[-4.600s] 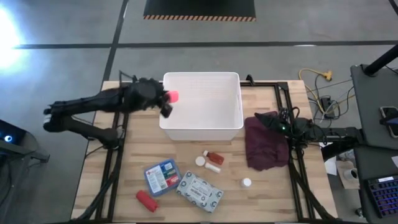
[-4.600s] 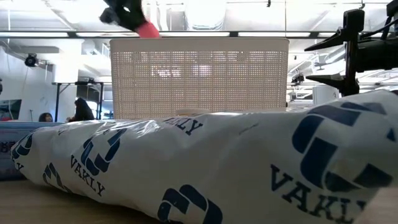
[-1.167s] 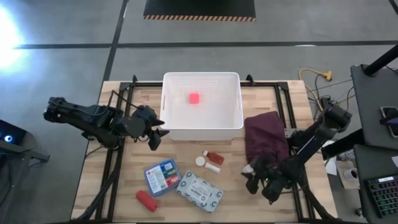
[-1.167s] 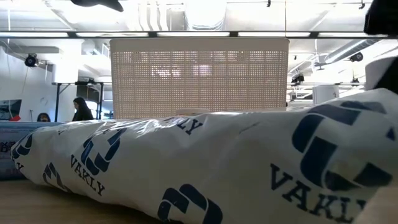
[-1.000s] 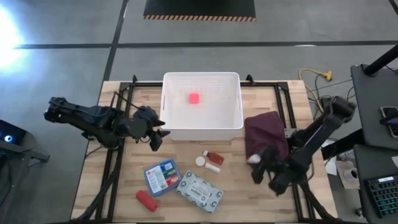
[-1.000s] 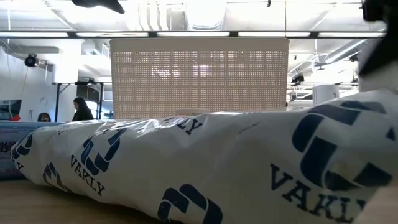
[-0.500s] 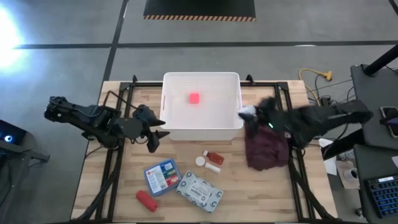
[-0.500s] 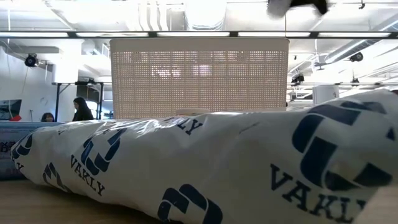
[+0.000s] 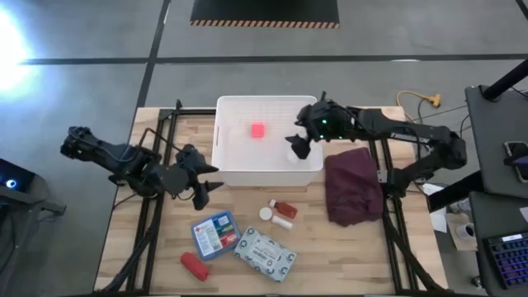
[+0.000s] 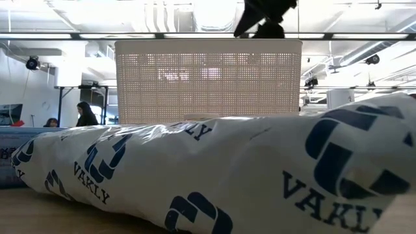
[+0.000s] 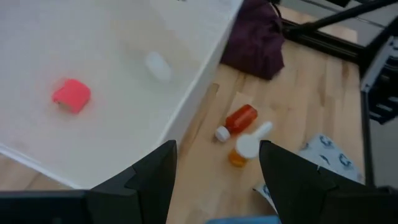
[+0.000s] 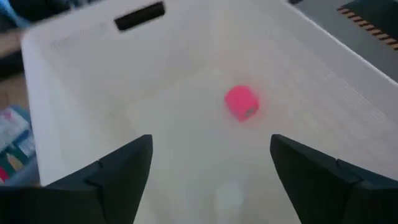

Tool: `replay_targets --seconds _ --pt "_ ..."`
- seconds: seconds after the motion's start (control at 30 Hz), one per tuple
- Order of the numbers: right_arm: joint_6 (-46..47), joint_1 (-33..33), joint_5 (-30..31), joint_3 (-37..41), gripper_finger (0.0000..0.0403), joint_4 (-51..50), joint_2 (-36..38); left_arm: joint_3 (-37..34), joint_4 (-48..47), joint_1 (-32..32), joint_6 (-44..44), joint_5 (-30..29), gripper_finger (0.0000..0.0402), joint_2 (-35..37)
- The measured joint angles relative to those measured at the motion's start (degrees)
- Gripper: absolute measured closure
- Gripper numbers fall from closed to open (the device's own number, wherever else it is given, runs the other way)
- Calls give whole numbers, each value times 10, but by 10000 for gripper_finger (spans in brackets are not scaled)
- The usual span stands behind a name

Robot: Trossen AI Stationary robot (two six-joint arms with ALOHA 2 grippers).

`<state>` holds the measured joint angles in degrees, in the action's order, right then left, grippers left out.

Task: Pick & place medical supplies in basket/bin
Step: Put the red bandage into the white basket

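Observation:
The white bin (image 9: 224, 162) stands at the table's far middle. A pink tape roll (image 9: 257, 129) and a small white piece (image 11: 157, 65) lie on its floor. My right gripper (image 9: 296, 145) hangs open over the bin's right part, above its rim (image 10: 263, 16). My left gripper (image 9: 202, 186) is open, just off the bin's near left corner. On the wood near the bin lie a blue first-aid box (image 9: 214, 235), a grey-white packet (image 9: 264, 252), a red bottle (image 9: 195, 266), a small red bottle (image 9: 284, 208) and white pieces (image 9: 266, 214).
A maroon cloth (image 9: 353, 186) lies crumpled right of the bin. Dark metal frame rails (image 9: 153, 214) run along the table's left and right sides. In the low view the packet (image 10: 208, 175) fills the foreground and hides most of the table.
My right gripper rose from the table's near right with a small white piece. It swung toward the far edge and left, over the maroon cloth, to above the bin. The piece has left its fingers and is now inside the bin.

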<state>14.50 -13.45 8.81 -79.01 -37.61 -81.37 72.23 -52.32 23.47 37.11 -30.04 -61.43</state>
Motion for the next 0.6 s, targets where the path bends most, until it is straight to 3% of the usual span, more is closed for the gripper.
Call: replay_targets --seconds 0.17,0.3,0.47,0.6 --pt "-62 15 22 -48 83 -62 -6 -1 -80 44 68 45 189 -2" --pt "-93 41 24 -48 81 -117 24 -19 -117 94 115 164 189 -21" --pt "-100 93 70 -37 81 -172 50 -48 -113 161 115 297 189 -86" --pt "-95 130 117 -31 81 -194 46 -65 -111 208 115 345 189 -153"
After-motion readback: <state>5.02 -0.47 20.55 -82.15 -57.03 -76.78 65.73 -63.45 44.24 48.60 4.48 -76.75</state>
